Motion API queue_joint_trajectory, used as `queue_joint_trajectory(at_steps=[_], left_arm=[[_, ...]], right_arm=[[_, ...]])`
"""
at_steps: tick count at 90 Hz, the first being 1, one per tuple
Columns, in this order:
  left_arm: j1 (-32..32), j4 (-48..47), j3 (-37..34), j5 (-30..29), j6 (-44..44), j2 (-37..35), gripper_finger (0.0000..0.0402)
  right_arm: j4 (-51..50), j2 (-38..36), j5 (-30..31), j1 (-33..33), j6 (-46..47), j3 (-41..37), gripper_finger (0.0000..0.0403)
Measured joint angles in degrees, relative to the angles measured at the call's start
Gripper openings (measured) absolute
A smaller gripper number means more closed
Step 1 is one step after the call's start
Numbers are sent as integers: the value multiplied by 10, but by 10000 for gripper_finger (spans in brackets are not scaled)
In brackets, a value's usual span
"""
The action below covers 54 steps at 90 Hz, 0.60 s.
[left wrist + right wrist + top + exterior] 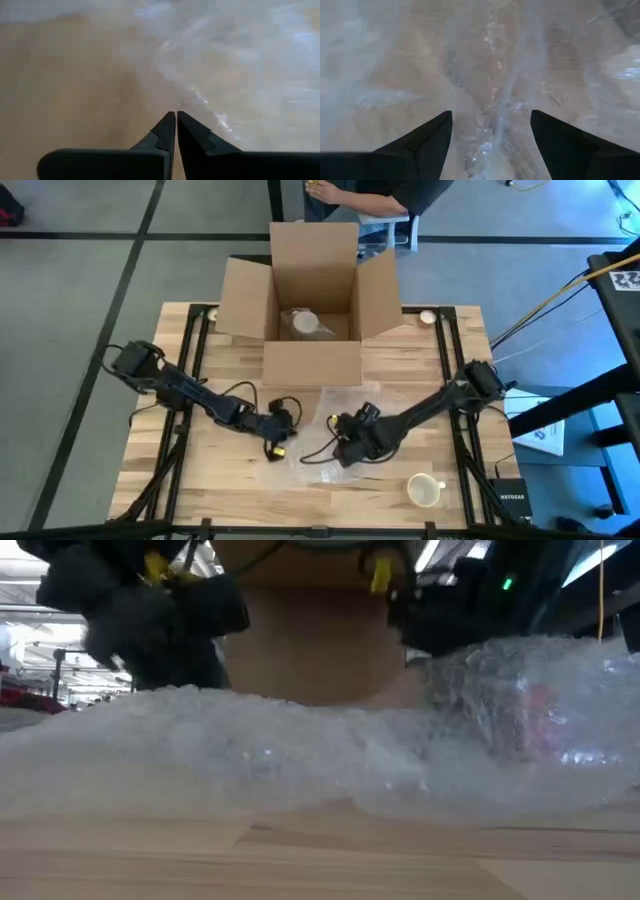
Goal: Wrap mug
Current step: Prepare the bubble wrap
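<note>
Your mug (425, 491) sits by the bench's near edge, rightward of the wide-spread right end effector (345, 448); left end effector (283, 426) pinched closed on nothing

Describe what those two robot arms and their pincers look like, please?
Both arms are dark, jointed and slender, with black cables looping beside them. The left gripper and right gripper are chunky black units with small yellow markings; a green light shows in the low view. Each ends in two dark, wedge-shaped fingers tapering to points.
</note>
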Motion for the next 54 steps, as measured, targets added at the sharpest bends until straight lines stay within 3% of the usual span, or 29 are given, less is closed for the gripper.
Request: queue_joint_trajectory(at_steps=[14, 27, 38, 54], left_arm=[[-64, 96, 7, 109, 21, 0, 0], [-112, 65, 10, 173, 25, -1, 0], [-125, 14, 14, 125, -9, -5, 0], [-106, -62, 38, -21, 27, -15, 0]], right_arm=[[18, 0, -3, -23, 0, -21, 257], [13, 0, -3, -52, 0, -33, 257], [24, 0, -1, -66, 1, -36, 257], [44, 0, 4, -63, -3, -36, 257]])
